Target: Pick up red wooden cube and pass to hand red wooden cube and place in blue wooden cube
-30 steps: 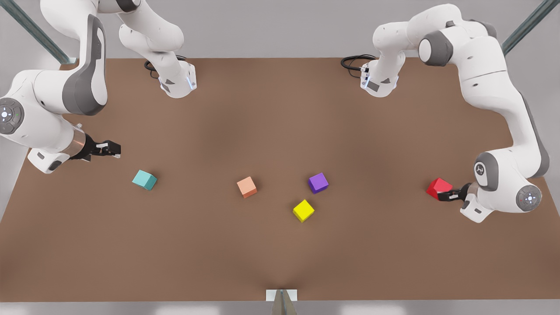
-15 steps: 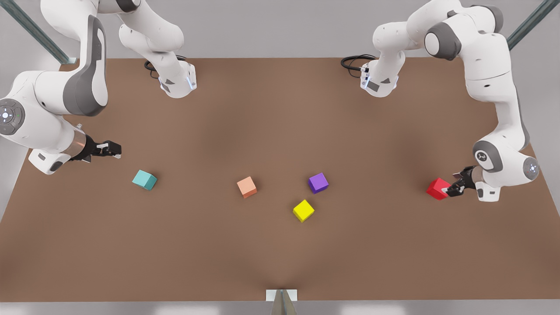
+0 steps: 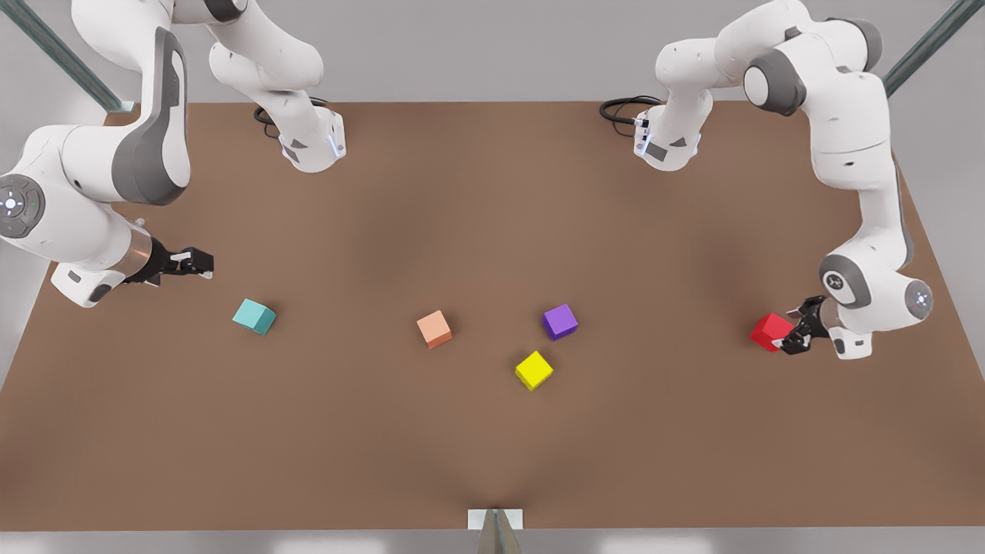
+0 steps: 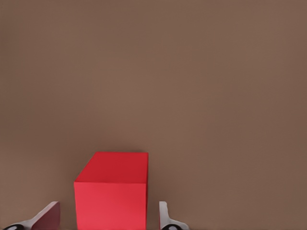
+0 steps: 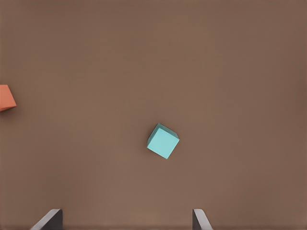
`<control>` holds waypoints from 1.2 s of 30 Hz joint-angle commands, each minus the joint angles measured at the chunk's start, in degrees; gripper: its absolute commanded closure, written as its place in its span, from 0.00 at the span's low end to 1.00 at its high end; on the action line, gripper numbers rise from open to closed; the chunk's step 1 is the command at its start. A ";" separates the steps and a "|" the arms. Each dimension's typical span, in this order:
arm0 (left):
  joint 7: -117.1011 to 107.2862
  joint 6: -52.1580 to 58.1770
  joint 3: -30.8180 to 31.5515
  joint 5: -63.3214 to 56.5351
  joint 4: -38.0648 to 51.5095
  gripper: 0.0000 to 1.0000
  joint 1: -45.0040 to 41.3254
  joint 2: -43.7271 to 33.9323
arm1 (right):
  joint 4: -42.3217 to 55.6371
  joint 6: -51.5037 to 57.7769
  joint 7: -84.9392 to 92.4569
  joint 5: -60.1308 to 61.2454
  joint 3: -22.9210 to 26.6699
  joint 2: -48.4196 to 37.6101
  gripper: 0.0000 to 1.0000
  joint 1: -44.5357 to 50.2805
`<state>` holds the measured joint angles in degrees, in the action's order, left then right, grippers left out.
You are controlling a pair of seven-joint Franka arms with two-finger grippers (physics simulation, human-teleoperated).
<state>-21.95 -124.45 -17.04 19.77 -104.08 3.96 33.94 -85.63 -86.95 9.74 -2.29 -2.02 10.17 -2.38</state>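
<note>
Cubes lie scattered across the brown table [image 3: 477, 231] as we look in. Over at three o'clock on the board we find the left gripper [image 3: 793, 336] down at the red wooden cube [image 3: 770, 332], which sits on the table near that edge. From the left wrist view, the red wooden cube [image 4: 112, 191] stands between the two fingers [image 4: 47, 216], and we see a narrow strip of table on each side of it. So the jaws are spread a little wider than the cube, straddling it, with no grip on it.

Across at nine o'clock we have the right gripper [image 3: 188, 263], poised above the table and holding nothing. Its wrist view gives us both fingertips [image 5: 49, 219] set wide apart, bare table between them. The blue wooden cube [image 3: 254, 316] rests on the table just toward five o'clock of that gripper, near it but not touching; in the right wrist view we catch the blue wooden cube [image 5: 163, 141] turned at an angle.

Toward the middle, the salmon-orange cube [image 3: 435, 328] sits alone. To its three o'clock we spot the purple cube [image 3: 559, 321], with the yellow cube [image 3: 533, 370] just at seven o'clock of the purple one, near it but apart.
</note>
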 commanded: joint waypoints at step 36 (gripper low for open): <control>13.77 24.43 50.88 36.30 36.84 0.47 -3.61 18.97 | 9.43 -0.58 9.94 66.45 -0.70 29.73 0.00 1.59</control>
<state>-20.77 -97.66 32.14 50.16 -68.50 0.47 51.61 -76.40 -86.88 12.91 55.36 -2.76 39.32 -0.91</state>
